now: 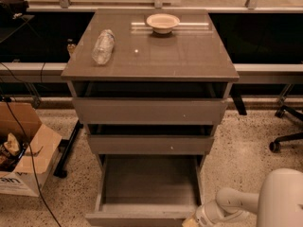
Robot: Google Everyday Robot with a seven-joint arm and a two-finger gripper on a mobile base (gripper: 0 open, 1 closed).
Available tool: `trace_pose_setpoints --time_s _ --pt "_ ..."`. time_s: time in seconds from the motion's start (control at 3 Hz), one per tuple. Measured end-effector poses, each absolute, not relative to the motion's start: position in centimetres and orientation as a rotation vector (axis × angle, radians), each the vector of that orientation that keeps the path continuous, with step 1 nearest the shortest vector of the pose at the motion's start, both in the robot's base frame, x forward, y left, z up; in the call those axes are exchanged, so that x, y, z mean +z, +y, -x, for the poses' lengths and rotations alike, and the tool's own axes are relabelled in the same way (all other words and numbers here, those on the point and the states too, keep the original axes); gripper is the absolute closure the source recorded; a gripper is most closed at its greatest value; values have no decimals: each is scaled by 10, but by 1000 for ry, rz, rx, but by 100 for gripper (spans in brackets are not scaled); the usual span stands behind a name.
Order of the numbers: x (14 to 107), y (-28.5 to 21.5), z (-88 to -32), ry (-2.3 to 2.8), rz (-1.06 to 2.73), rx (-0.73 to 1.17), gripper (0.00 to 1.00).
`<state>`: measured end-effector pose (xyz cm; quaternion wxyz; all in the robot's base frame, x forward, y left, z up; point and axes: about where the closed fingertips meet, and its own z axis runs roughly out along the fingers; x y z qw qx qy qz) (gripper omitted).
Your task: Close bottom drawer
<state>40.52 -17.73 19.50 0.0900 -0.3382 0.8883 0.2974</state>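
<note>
The white robot arm (246, 202) comes in from the bottom right corner. Its pale gripper (191, 220) sits low at the right end of the front of the bottom drawer (149, 181). It looks to be touching that front corner, but the edge of the view cuts it off there. I cannot tell if the gripper is spread wide or pressed together, and nothing can be seen held in it.

The bottom drawer is the lowest one in the grey-brown cabinet (151, 60). It is pulled far out toward the camera. You can see right down into its deep box, and its floor is bare. Its flat front has no handle and lies along the bottom edge of the view.

The two drawers above it stick out just a little, each with a dark gap over it.

On top of the cabinet, a clear plastic bottle (103, 46) lies on its side at the left. A small pale round bowl (163, 22) stands near the back. A brown cardboard box (23, 160) sits open on the speckled floor (246, 155) to the left.
</note>
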Motion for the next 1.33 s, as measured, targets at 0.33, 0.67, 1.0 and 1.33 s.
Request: trace_pose_setpoints --time_s 0.33,0.67,1.0,1.33 --pt "186 -176 -413 2632 985 892 100" --pt "185 -175 -415 2625 986 885 100" --pt "179 -164 -431 2559 994 815 100" --pt "176 -144 -466 2458 1032 784 100"
